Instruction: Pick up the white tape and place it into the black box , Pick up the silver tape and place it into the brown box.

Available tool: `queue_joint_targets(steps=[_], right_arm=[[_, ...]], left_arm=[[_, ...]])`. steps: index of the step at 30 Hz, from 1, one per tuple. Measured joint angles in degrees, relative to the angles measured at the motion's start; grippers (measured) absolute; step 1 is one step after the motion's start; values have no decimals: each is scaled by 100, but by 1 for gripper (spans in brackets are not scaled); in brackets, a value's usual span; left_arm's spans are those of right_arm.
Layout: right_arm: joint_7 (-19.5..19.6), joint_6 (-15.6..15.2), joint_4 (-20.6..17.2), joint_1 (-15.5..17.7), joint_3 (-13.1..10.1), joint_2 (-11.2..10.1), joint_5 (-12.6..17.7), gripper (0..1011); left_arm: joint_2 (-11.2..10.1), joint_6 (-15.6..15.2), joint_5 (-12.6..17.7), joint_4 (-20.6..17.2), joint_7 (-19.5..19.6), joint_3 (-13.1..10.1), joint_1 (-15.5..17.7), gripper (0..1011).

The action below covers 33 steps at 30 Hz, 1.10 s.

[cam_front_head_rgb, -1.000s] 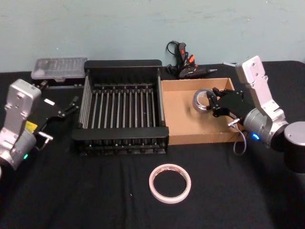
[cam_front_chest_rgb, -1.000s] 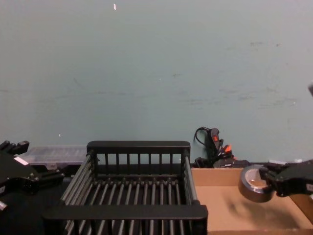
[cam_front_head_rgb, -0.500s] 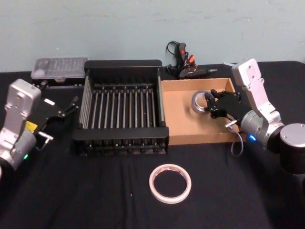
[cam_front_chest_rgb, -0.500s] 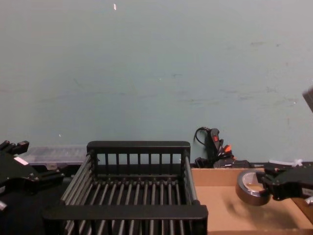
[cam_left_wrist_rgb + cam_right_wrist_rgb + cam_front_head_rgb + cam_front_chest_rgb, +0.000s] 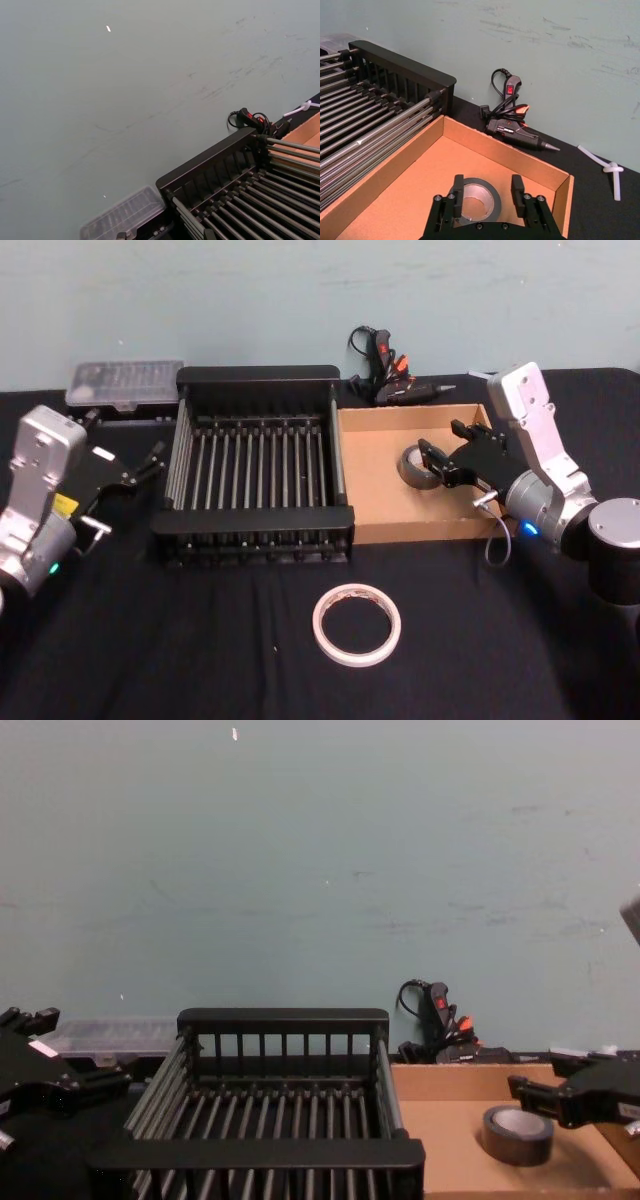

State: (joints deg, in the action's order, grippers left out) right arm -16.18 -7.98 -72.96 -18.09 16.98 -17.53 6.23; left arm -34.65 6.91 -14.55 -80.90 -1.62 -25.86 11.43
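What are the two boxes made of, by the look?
The brown box: apparently cardboard, matte tan, with thin folded walls. The black box: likely moulded plastic rims, matte black, and its floor bars look like metal rods, grey with a dull sheen, though that is uncertain.

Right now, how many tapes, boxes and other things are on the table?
Tapes: 2, the white tape and the silver tape.
Boxes: 2, the black box and the brown box.
Glue guns: 1.
Clear cases: 1.
White knotted strips: 1.
Total: 7.
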Motion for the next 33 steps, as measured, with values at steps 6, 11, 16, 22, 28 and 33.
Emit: queue_joint_targets(steps=[6, 11, 16, 22, 28, 33], right_arm=[[0, -4, -3, 2, 0, -3, 5, 762], [0, -8, -7, 3, 1, -5, 9, 906], [0, -9, -9, 3, 1, -5, 10, 1002], [0, -9, -9, 3, 1, -5, 10, 1002], [-50, -34, -123, 62, -59, -11, 29, 1002], [-124, -298, -449, 219, -164, -62, 123, 1002]], left_arm=[[0, 0, 0, 0, 0, 0, 0, 1001], [0, 0, 0, 0, 0, 0, 0, 1001], [0, 0, 0, 0, 0, 0, 0, 1001], [0, 0, 0, 0, 0, 0, 0, 1001], [0, 0, 0, 0, 0, 0, 0, 1001], [0, 0, 0, 0, 0, 0, 0, 1001]])
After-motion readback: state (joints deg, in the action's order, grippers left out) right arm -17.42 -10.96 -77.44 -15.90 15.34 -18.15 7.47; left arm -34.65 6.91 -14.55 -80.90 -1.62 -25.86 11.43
